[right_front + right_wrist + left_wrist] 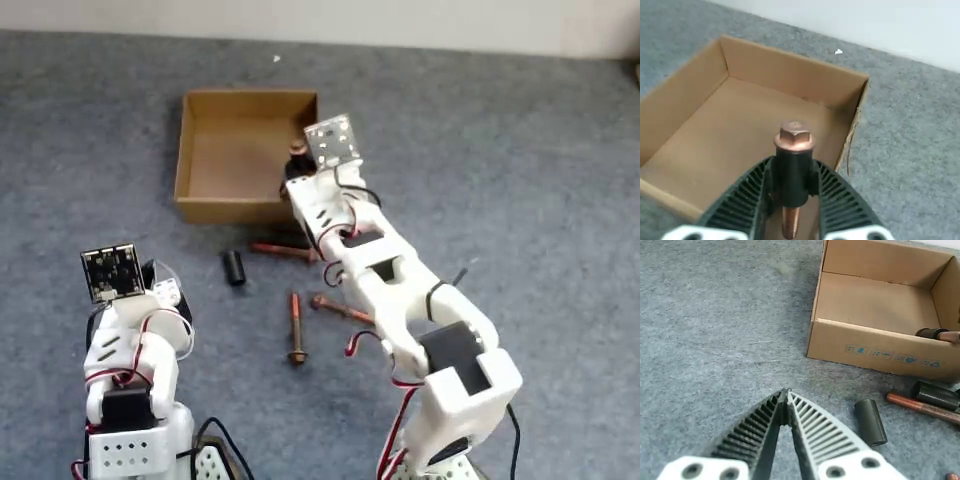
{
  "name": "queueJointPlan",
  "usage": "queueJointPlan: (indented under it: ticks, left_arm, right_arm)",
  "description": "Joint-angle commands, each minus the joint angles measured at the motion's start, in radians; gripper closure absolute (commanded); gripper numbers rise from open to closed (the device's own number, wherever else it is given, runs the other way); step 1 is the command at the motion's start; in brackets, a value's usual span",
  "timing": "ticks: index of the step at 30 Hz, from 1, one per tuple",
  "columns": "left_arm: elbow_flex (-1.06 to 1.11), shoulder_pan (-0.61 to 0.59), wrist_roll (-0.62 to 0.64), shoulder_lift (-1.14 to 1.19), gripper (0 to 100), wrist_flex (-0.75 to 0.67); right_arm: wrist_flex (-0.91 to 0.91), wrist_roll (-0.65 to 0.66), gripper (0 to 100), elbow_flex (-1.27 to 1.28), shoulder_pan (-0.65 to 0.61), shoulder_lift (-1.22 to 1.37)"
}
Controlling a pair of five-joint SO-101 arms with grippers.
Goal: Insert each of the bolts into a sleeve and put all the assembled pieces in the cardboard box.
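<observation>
Open carpet [520, 150] spreads across the upper left and right of the high view. At centre, a sleeve [234, 267] and three bolts [296, 326] lie below the open-topped box [228, 209]; the right arm [390, 285] hangs over its right corner.

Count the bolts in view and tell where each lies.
4. One bolt, in a sleeve, is held by the right gripper at the box. Three lie on the carpet before the box: one, another, a third. The arm may hide others.
</observation>
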Motion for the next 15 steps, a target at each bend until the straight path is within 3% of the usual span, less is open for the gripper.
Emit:
queueJointPlan:
  ticks: [1, 7, 13, 15]
  left_arm:
    - [0.021, -0.005, -0.008, -0.001, 99, -0.005]
    - [0.021, -0.005, -0.008, -0.001, 99, -0.005]
    - [0.021, -0.005, -0.008, -0.001, 99, -0.005]
    - [0.021, -0.005, -0.008, -0.001, 99, -0.005]
  right_arm:
    - [0.065, -0.012, 91.5, -0.091, 0.015, -0.031]
    - [0.216, -0.012, 87.5, -0.087, 0.013, -0.143]
    - [0.535, -0.020, 87.5, -0.084, 0.007, -0.371]
    - [0.644, -0.089, 87.5, -0.082, 0.007, -0.424]
